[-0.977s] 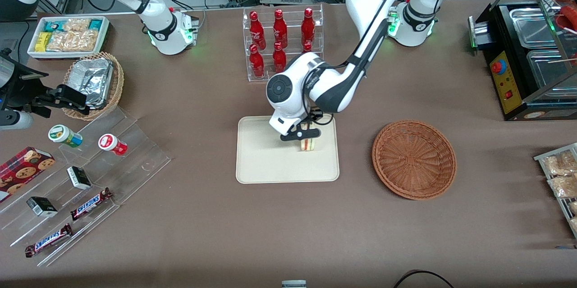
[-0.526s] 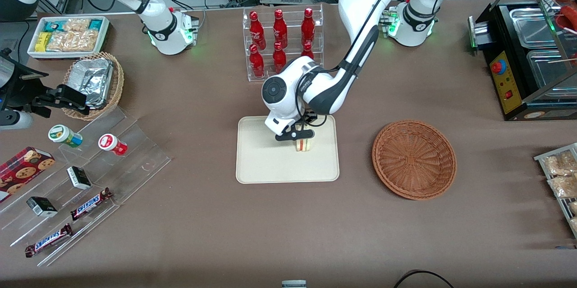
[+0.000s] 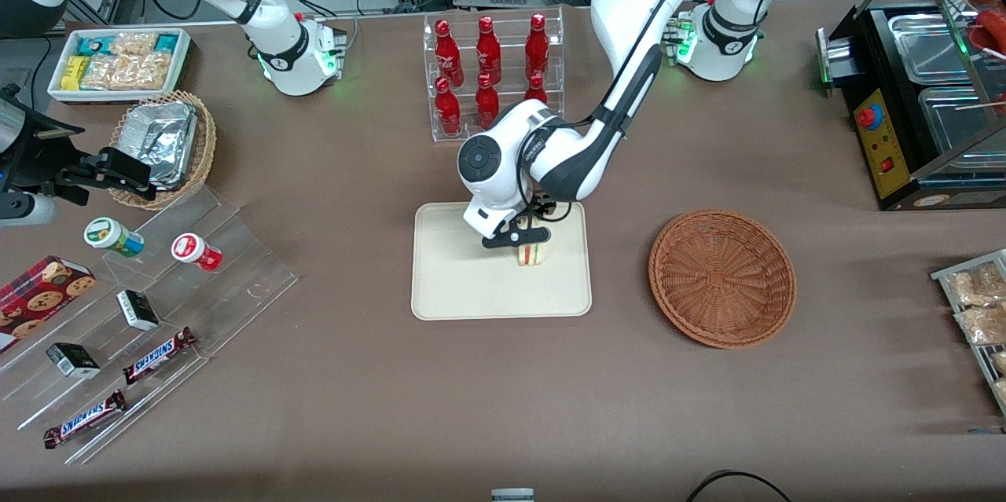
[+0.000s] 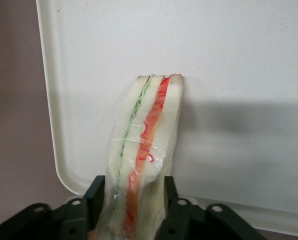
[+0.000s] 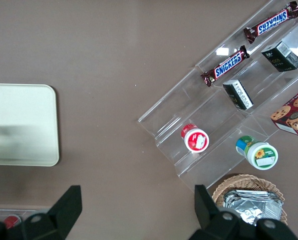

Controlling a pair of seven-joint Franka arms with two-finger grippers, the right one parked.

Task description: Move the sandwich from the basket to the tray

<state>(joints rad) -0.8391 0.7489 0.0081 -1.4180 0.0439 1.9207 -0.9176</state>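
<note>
The sandwich [image 3: 533, 254] is a pale bread wedge with red and green filling, wrapped in clear film. It stands on end on the cream-white tray [image 3: 456, 290], in the half nearer the basket. My left gripper [image 3: 525, 243] is above the tray, opening around the sandwich's upper end. In the left wrist view the black fingers [image 4: 96, 192] are on both sides of the sandwich [image 4: 149, 135], and its lower tip reaches the tray [image 4: 239, 55]. The reddish-brown basket [image 3: 721, 278] lies empty beside the tray, toward the working arm's end.
A clear rack of red bottles [image 3: 491, 74] stands farther from the camera than the tray. A stepped acrylic shelf [image 3: 236, 282] with snacks, a tan basket with foil packets [image 3: 161, 144] and a white snack bin [image 3: 118, 62] lie toward the parked arm's end. A black food warmer [image 3: 927, 93] stands at the working arm's end.
The gripper with the sandwich has shifted slightly toward the parked arm's end and come down a little, then held still over the tray. It is now opening around the sandwich.
</note>
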